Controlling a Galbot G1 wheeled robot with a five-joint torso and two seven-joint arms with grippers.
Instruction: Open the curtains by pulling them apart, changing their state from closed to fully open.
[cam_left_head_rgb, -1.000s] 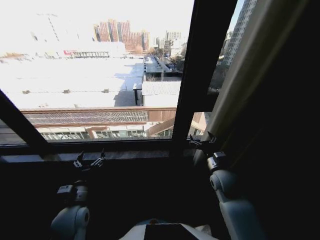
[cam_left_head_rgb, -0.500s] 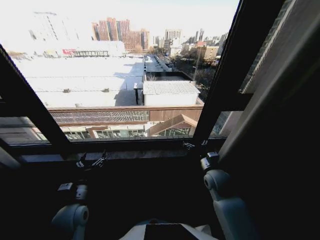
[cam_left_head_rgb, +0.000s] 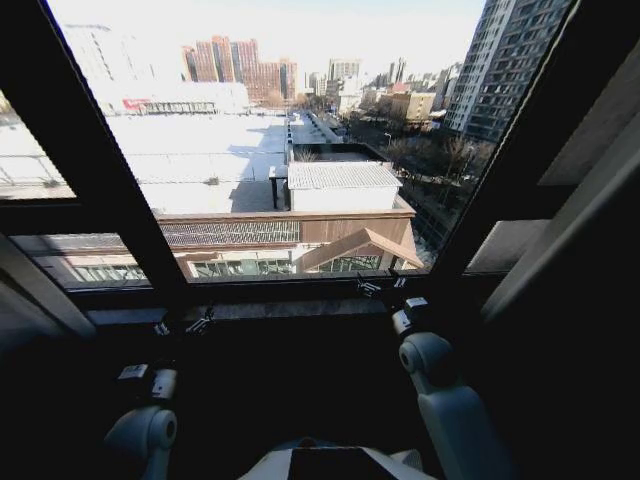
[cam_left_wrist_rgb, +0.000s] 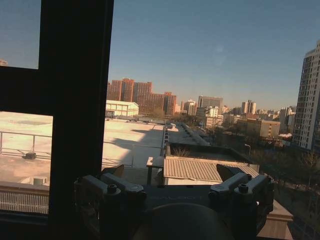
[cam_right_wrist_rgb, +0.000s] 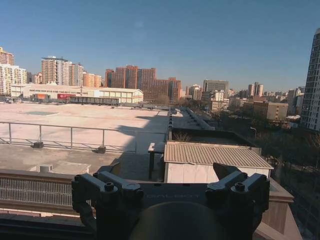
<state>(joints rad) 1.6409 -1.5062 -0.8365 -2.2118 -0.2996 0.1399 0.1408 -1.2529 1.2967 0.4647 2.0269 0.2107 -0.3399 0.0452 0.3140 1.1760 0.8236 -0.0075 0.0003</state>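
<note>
Extended right hand (cam_left_head_rgb: 381, 287), spread, empty; left hand (cam_left_head_rgb: 183, 325) spread, empty; pleated curtains (cam_left_head_rgb: 560, 255) parted

Left claw (cam_left_head_rgb: 184, 325) spread and empty, right claw (cam_left_head_rgb: 381, 287) likewise, both arms raised forward

Two curtains (cam_left_head_rgb: 590, 215), two claws: left (cam_left_head_rgb: 185, 325), right (cam_left_head_rgb: 380, 288).

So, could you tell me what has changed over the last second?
The head view shifted, so the camera moved. The curtain now lies far right; the right gripper, earlier at its edge, is apart from it, open. The left gripper stayed by the sill, open.
</note>
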